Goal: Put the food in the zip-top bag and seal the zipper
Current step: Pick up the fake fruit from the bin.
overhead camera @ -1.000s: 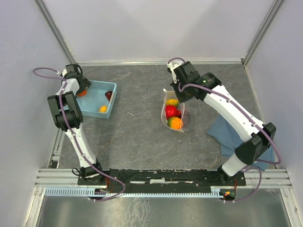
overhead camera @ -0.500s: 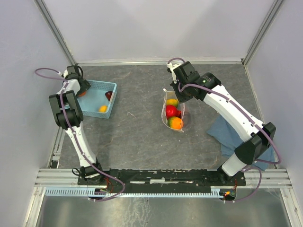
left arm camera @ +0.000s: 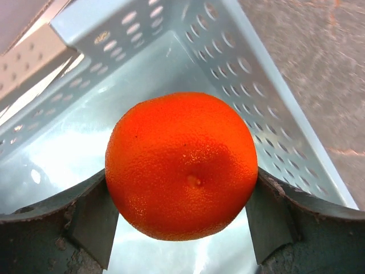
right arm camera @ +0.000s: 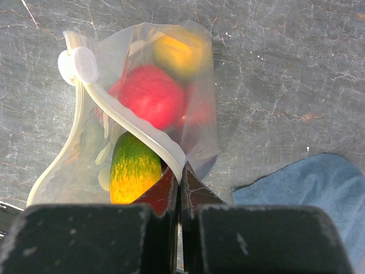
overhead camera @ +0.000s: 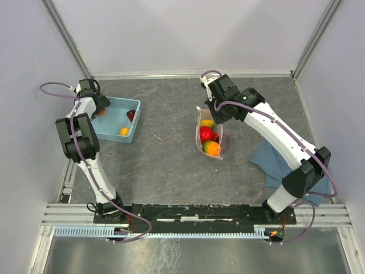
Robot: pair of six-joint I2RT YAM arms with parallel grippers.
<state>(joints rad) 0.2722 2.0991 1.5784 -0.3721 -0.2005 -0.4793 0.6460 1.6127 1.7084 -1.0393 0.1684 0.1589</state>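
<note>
Gripping a toy orange [left arm camera: 181, 165] from both sides, the left gripper [left arm camera: 182, 231] sits low inside the perforated light-blue basket [left arm camera: 239, 74] at the far left of the grey table [overhead camera: 165, 165]. Its two fingers [left arm camera: 91, 222] press against the orange's flanks, and the fruit fills the whole gap between them. The wrist view does not show whether the orange rests on the basket floor or hangs just above it. Two more pieces of food lie in the same basket: a dark red piece [overhead camera: 131, 115] against the right wall and a small orange-yellow piece [overhead camera: 124, 131] near the near right corner.

The right gripper [right arm camera: 178, 177] is right of centre, over the zip-top bag [right arm camera: 194, 120]. Its fingers are pressed together, pinching the zipper [right arm camera: 134, 125], the pale strip along one lip of the bag's mouth. That lip runs from the pinch up to a pale round tab [right arm camera: 78, 64]. The other lip bows away from it, so the mouth gapes and the zipper is not sealed.

Four pieces of food show through the clear plastic: a yellow fruit [right arm camera: 178, 51] deepest in, a red fruit [right arm camera: 151, 94] in the middle with a second red piece beside it, and a green-and-yellow fruit [right arm camera: 134, 168] nearest the mouth, beside the pinched lip. A blue cloth [right arm camera: 308, 182] lies on the table to the right of the bag, near it but apart.
</note>
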